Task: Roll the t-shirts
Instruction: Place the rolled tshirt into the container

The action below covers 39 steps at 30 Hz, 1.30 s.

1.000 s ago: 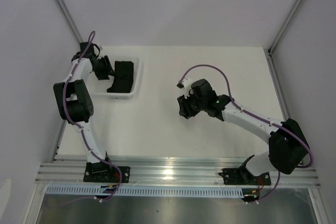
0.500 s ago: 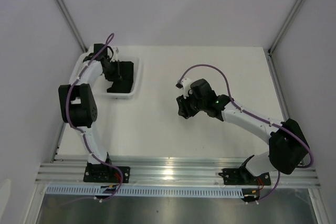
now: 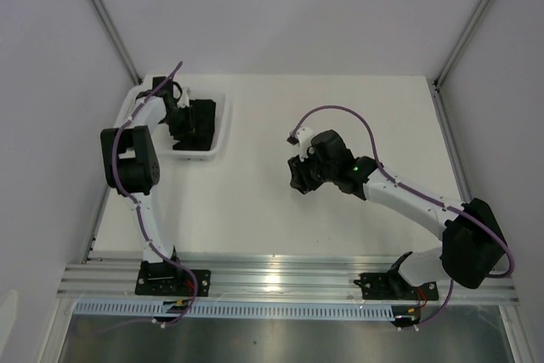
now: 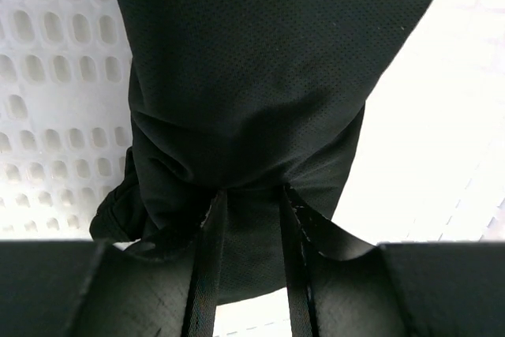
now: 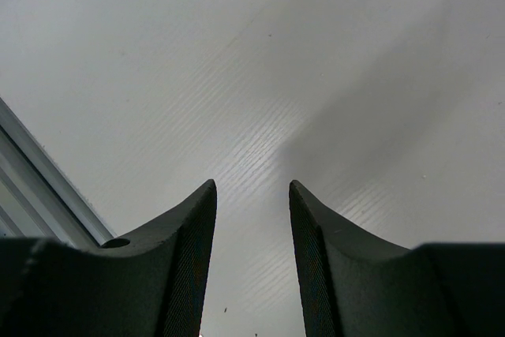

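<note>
Now your left gripper [image 4: 246, 195] has swung further over the white mesh basket [image 3: 222, 133] at the counter's [image 3: 357, 108] far-left corner. It is part open at the black t-shirt [image 4: 260, 76], the basket's only content. Whether it is being stowed or fetched, I cannot tell. Your right gripper [image 5: 251, 189] hangs mid-counter, apart and empty.
</note>
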Each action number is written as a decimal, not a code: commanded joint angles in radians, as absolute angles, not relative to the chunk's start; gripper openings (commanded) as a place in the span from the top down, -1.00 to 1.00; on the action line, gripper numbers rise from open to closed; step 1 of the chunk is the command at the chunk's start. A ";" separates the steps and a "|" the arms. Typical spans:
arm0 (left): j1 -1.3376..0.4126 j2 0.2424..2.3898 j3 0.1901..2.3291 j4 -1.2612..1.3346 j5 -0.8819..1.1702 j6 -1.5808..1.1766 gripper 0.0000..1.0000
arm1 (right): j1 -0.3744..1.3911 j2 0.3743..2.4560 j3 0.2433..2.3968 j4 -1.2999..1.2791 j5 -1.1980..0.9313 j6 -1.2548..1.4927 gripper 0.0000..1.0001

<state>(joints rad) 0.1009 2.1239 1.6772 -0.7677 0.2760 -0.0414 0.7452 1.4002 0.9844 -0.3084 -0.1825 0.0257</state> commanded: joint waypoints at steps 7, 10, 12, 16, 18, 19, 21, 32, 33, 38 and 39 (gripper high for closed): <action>0.064 1.840 1.635 -0.741 0.264 -0.003 0.13 | 0.712 1.361 1.043 -0.261 -0.143 0.005 -0.01; 0.066 1.769 1.591 -0.712 0.186 0.052 0.04 | 0.666 1.371 1.086 -0.262 -0.114 0.005 -0.22; 0.067 1.732 1.582 -0.693 0.128 0.086 0.01 | 0.643 1.377 1.100 -0.253 -0.103 0.005 -0.57; 0.077 1.707 1.563 -0.675 0.005 0.113 0.00 | 0.609 1.391 1.140 -0.236 -0.022 0.011 -0.99; 0.092 1.691 1.545 -0.664 -0.032 0.110 -0.01 | 0.601 1.396 1.153 -0.227 0.026 0.047 -0.99; 0.098 1.684 1.534 -0.660 -0.043 0.110 -0.01 | 0.589 1.405 1.160 -0.224 0.093 0.072 -0.99; 0.121 1.674 1.520 -0.650 -0.055 0.109 -0.01 | 0.581 1.416 1.181 -0.230 0.176 0.157 -0.99; 0.204 1.637 1.499 -0.630 -0.141 0.135 -0.05 | 0.561 1.551 1.367 -0.448 0.506 0.321 -0.99; 0.210 1.632 1.494 -0.629 -0.147 0.137 -0.07 | 0.563 1.548 1.364 -0.442 0.503 0.321 -0.99; 0.247 1.589 1.468 -0.615 -0.172 0.150 -0.10 | 0.561 1.548 1.350 -0.394 0.503 0.344 -0.99; 0.256 1.583 1.463 -0.614 -0.173 0.155 -0.11 | 0.561 1.549 1.351 -0.393 0.505 0.342 -0.99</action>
